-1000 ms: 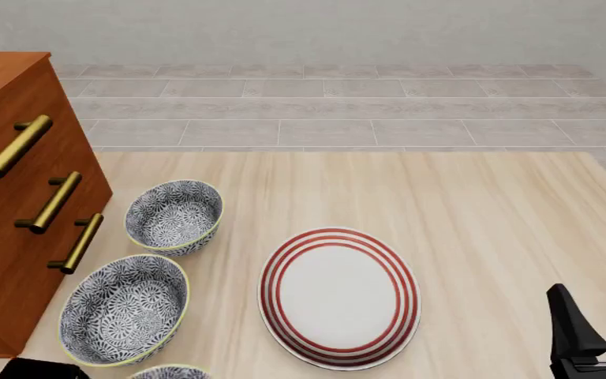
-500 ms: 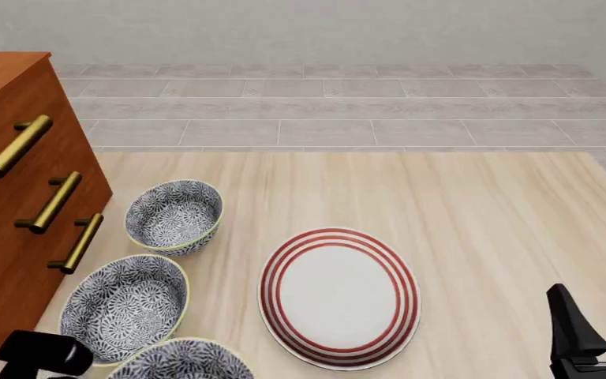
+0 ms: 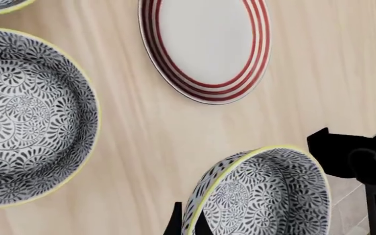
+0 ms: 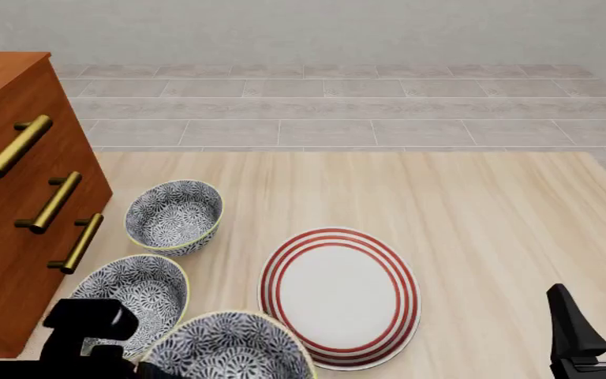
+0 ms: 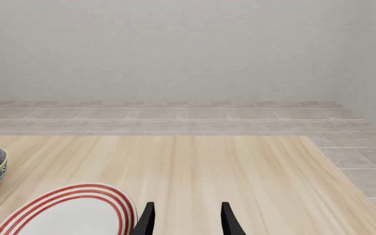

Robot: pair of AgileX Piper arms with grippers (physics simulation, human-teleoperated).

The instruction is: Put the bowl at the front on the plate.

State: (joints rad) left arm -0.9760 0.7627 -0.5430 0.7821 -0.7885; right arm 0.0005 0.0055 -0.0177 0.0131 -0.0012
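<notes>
Just left of the plate [image 4: 339,297], the bowl [image 4: 230,347] had risen further into frame over the last second, clamped by its rim in the left gripper [image 3: 186,226]. Judged lifted; transfer onto plate remained. Right gripper [image 5: 186,219] idle, fingers spread.

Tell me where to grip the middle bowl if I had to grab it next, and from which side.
Pinch the middle bowl's thin yellow-green rim from above, one finger inside and one outside, as the left gripper does on the lifted bowl. The body is too wide to span. The far rim looks least crowded, probably.
</notes>
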